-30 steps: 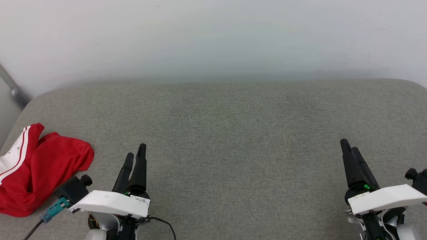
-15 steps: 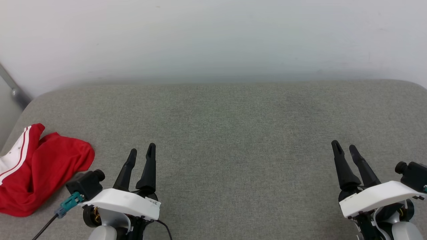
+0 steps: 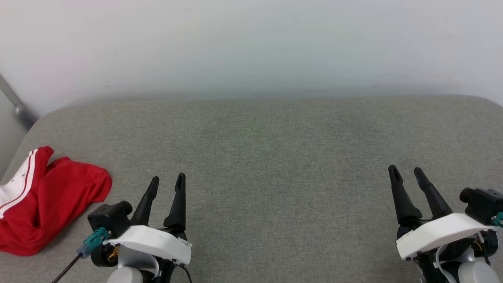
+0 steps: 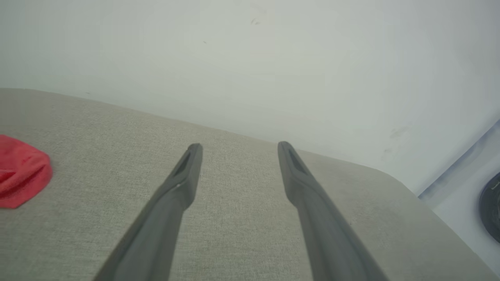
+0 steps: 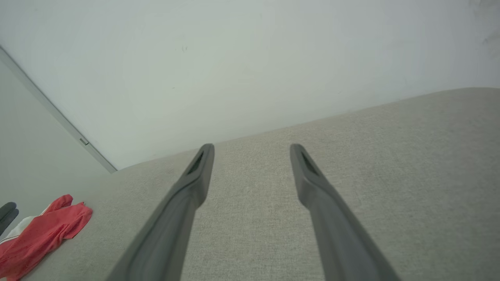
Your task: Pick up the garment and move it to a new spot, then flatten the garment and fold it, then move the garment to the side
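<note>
The garment [image 3: 51, 196], red with a white striped sleeve, lies crumpled at the left edge of the grey cushion; it also appears as a red lump [image 4: 21, 175] in the left wrist view and at the lower left [image 5: 43, 232] in the right wrist view. My left gripper [image 3: 167, 181] hovers open just right of it, with nothing between its fingers [image 4: 238, 146]. Far to the right, my right gripper [image 3: 405, 171] is open and empty too [image 5: 252, 147].
The grey fabric surface [image 3: 267, 165] runs wide between the two grippers and ends in rounded corners at the back. A pale wall [image 3: 251, 43] rises directly behind it. A grey metal bar [image 3: 15, 106] slants at the far left.
Both grippers have rotated at the wrist so their fingers show spread side by side. Each has otherwise stayed nearly in place. The garment lies as before.
</note>
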You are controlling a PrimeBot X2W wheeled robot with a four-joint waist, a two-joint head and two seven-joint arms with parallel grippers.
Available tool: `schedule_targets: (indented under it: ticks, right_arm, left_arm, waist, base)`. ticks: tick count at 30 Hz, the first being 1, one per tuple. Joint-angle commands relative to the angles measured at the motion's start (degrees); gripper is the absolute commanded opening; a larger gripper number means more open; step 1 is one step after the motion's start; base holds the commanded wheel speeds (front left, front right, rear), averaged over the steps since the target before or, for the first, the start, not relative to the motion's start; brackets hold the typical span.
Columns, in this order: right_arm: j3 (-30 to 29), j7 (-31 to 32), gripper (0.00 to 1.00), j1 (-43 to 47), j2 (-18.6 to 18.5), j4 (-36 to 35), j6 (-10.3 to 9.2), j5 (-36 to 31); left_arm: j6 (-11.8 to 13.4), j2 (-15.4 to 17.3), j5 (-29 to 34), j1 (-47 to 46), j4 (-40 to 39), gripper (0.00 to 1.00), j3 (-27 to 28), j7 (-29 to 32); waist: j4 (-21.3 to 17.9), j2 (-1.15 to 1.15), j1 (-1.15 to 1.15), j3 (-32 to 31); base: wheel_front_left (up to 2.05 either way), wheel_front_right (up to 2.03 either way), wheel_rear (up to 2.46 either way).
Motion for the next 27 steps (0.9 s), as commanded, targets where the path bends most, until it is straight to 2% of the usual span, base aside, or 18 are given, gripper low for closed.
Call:
schedule_targets:
  ticks: [1,27]
  right_arm:
    - [0.0,-0.2,1.0,0.4,0.1,-1.0,-0.01,-1.7]
    - [-1.1,-0.1,1.0,1.9,0.6,-3.4,-0.01,-15.4]
  left_arm:
    - [0.3,0.3,1.7,-1.1,-0.5,1.0,-0.4,-0.5]
    - [2.2,1.0,14.2,-1.5,0.9,1.0,-1.3,-4.0]
  waist:
    - [0.0,0.0,0.0,-0.1]
    - [0.0,0.0,0.0,-0.1]
  base:
    - [0.0,0.0,0.0]
    - [0.0,0.0,0.0]
